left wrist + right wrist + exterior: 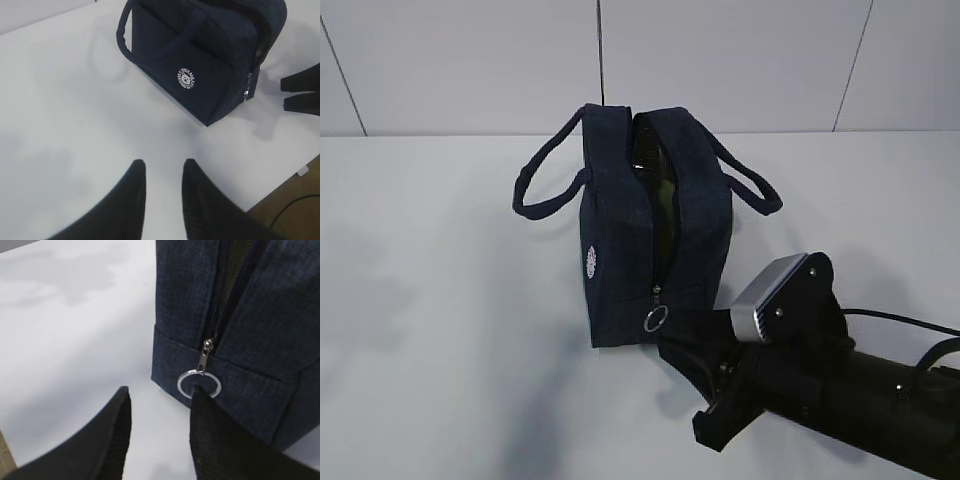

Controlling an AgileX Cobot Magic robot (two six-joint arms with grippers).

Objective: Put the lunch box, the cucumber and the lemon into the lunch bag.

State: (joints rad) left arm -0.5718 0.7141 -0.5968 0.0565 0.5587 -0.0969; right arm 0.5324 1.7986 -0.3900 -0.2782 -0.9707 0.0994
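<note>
The dark navy lunch bag (640, 240) stands upright on the white table, handles out to both sides. Its zipper is open along the top and most of the way down the near end. The inside is dark; the lunch box, cucumber and lemon are out of view. The silver ring pull (656, 318) hangs low on the near end. My right gripper (160, 390) is open just in front of it, one fingertip (200, 395) overlapping the ring (180, 386). My left gripper (163, 163) is open and empty over bare table, well apart from the bag (200, 60).
The white table (440, 300) runs back to a pale panelled wall (470, 60). The left wrist view shows the table's front edge (295, 167) and the right gripper (283, 93) beside the bag's zipper end.
</note>
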